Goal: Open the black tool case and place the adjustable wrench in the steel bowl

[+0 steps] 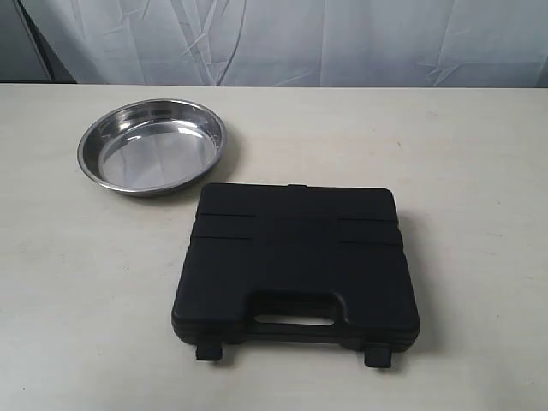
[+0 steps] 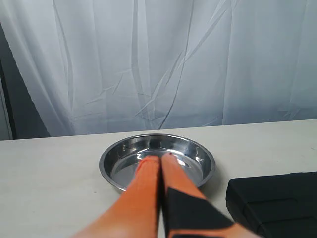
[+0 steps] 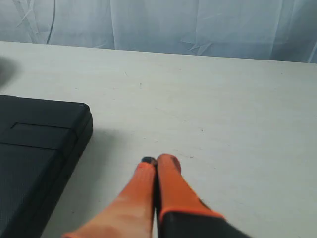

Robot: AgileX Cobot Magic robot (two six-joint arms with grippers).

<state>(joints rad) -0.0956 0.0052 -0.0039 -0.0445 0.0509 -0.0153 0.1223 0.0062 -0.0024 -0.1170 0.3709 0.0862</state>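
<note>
The black tool case lies closed on the table, handle and two latches toward the front edge. The adjustable wrench is out of view. Behind the case to the left stands the steel bowl, with nothing in it. Neither arm shows in the exterior view. In the left wrist view my left gripper is shut and holds nothing, its orange fingers pointing at the bowl, with a corner of the case beside it. My right gripper is shut and holds nothing over bare table beside the case.
A white curtain hangs behind the table's far edge. The beige table stretches to the right of the case and in front of the bowl.
</note>
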